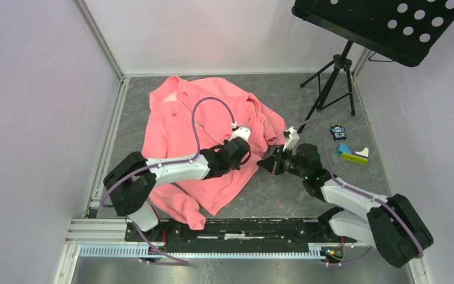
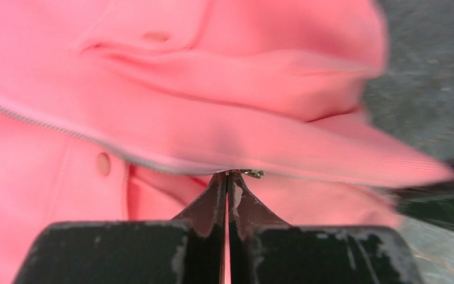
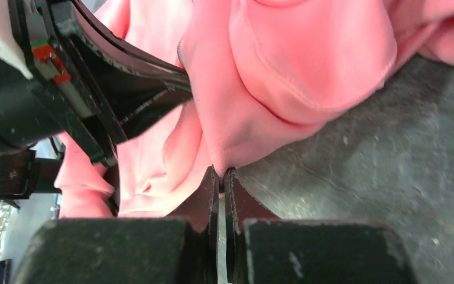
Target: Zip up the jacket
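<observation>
Finds the jacket (image 1: 171, 118) spread across the centre and left of the grey counter (image 1: 272, 195), collar toward the top of the frame, hem toward the bottom. Stretches the left arm (image 1: 171, 168) over its lower front from the lower left. Pinches the left jaws shut right on the zipper (image 2: 47, 126) line: in the left wrist view, meets them tip to tip at a small metal pull (image 2: 252, 173) in the middle of the frame, with the pale teeth running off to the upper left. Reads as a hold on the slider, set to draw it along the teeth toward the collar.

Angles the right arm (image 1: 349, 198) in from the lower right and clamps the right jaws shut on a fold of pink fabric at the jacket's right-hand edge, just above the counter in the right wrist view. Serves, most likely, as an anchor: holds the bottom of the front taut, letting the slider travel rather than drag soft fleece along with it.

Cannot confirm both rows of teeth seated in the slider. Seems to leave most of the zipper unjoined, so little of the task done.

Shows a music stand (image 1: 384, 23) at the upper right and small toy blocks (image 1: 353, 155) at the right, well apart from the jacket.
</observation>
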You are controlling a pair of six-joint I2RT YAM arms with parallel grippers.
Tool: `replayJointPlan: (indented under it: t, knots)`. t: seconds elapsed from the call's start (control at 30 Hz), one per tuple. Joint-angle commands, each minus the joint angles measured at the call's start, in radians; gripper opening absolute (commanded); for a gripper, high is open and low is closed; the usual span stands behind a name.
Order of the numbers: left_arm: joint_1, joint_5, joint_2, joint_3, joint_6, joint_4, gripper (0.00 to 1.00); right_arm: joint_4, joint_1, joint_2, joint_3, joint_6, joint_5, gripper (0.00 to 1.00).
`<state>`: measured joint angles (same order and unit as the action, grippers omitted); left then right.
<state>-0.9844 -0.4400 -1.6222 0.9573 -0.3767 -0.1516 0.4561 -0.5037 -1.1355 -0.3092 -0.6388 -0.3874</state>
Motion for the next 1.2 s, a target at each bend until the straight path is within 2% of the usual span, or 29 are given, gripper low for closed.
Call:
replayJointPlan:
  t: [0.0, 0.2, 0.47, 0.6, 0.7, 0.87, 0.97, 1.17]
  knots:
    - [0.021, -0.189, -0.016, 0.019, -0.042, -0.141, 0.02, -0.114, 0.023, 0.076, 0.056, 0.041, 0.106, 0.00]
    - [0.082, -0.326, -0.043, 0.101, -0.134, -0.298, 0.02, -0.266, 0.059, 0.183, 0.062, 0.108, 0.192, 0.00]
    - [0.315, -0.499, -0.191, 0.340, -0.202, -0.531, 0.02, -0.358, 0.065, 0.248, 0.095, 0.142, 0.224, 0.00]
    - [0.464, -0.482, -0.287, 0.474, -0.251, -0.610, 0.02, -0.394, 0.075, 0.245, 0.106, 0.136, 0.240, 0.00]
    - [0.518, -0.547, -0.328, 0.544, -0.209, -0.580, 0.02, -0.406, 0.092, 0.242, 0.113, 0.126, 0.236, 0.00]
    - [0.640, -0.582, -0.464, 0.757, -0.167, -0.611, 0.02, -0.427, 0.108, 0.232, 0.098, 0.151, 0.273, 0.00]
    - [0.694, -0.614, -0.565, 0.903, -0.102, -0.613, 0.02, -0.417, 0.121, 0.219, 0.092, 0.160, 0.282, 0.00]
    - [0.761, -0.649, -0.682, 1.075, 0.096, -0.522, 0.02, -0.389, 0.138, 0.188, 0.081, 0.178, 0.288, 0.00]
